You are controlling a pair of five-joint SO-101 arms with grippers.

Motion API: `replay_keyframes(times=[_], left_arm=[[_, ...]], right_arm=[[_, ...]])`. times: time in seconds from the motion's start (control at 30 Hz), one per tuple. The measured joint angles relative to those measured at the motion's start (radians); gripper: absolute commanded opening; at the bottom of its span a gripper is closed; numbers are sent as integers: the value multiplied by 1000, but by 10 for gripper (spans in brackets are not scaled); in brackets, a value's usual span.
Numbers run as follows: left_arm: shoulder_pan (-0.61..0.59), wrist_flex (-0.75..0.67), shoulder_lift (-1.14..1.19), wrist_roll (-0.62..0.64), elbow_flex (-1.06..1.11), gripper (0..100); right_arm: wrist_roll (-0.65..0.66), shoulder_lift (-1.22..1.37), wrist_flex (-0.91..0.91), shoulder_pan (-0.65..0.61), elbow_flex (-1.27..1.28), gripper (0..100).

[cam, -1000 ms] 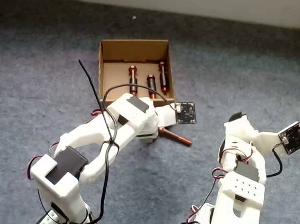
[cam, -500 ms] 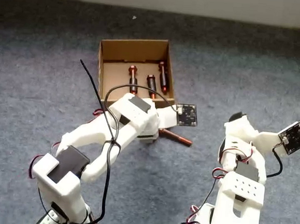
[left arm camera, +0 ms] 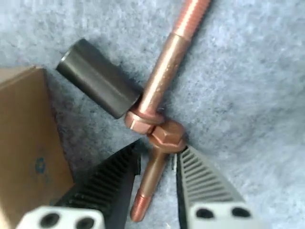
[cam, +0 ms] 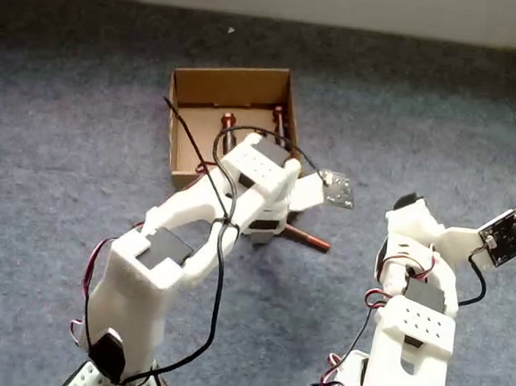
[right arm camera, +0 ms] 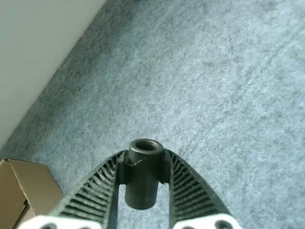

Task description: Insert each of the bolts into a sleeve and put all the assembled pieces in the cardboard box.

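1. Sleeve [right arm camera: 143, 176] is clamped in your right gripper [right arm camera: 144, 156], above the grey carpet [cam: 65, 142].
2. Your left gripper [left arm camera: 159, 151] is low over the carpet, jaws parted astride one bolt [left arm camera: 153, 176]. A second bolt [left arm camera: 164, 86] meets it head to head, with a loose sleeve [left arm camera: 97, 78] touching.
3. Beyond, the cardboard box [cam: 190, 89] holds assembled pieces [cam: 228, 119].
4. A pale wall [cam: 344, 3] edges the carpet.

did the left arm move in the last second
Yes. The left arm has lowered its gripper slightly, and its wrist now covers part of the box's near wall.
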Motion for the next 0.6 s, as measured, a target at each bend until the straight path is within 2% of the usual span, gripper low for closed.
replay_keyframes(times=[0.27, 0.43, 0.6], left_arm=[[3, 72, 38, 6, -51, 6], [3, 80, 21, 121, -49, 6], [-3, 75, -117, 178, 63, 6]], right_arm=[[0, 0, 0, 0, 0, 4], [0, 0, 0, 0, 0, 4], [35, 0, 0, 2, 0, 4]])
